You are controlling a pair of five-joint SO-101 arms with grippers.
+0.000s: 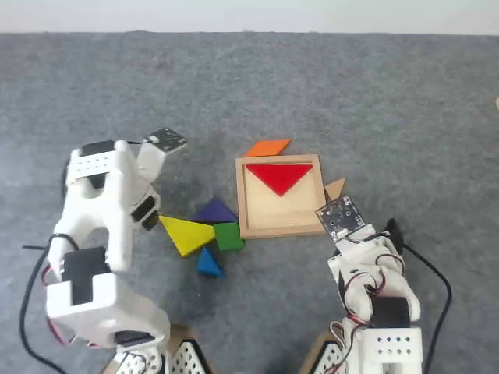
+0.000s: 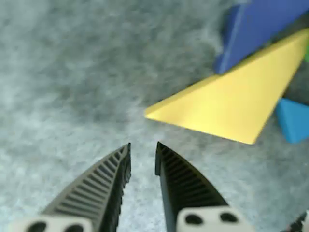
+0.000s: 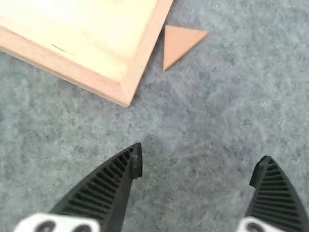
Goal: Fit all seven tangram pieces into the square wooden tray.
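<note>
A grey felt surface (image 1: 390,101) carries everything. Left of the wooden tray (image 1: 242,204) lies a loose cluster: a purple triangle (image 1: 214,211), a yellow triangle (image 1: 185,234), a green square (image 1: 228,235) just beside the tray's near-left corner, and a small blue triangle (image 1: 209,263) nearest the arms. An orange parallelogram (image 1: 267,147) sits just beyond the tray's far edge, and a small tan triangle (image 1: 335,188) lies just beside its right edge. The left tool (image 2: 143,147) is over bare felt near the yellow triangle's sharp tip, its fingers only narrowly apart and holding nothing. The right tool (image 3: 201,154) is spread wide above the felt by the tray's near-right corner. Inside the tray a single red triangle (image 1: 279,177) lies along the far edge, its point toward the arms.
</note>
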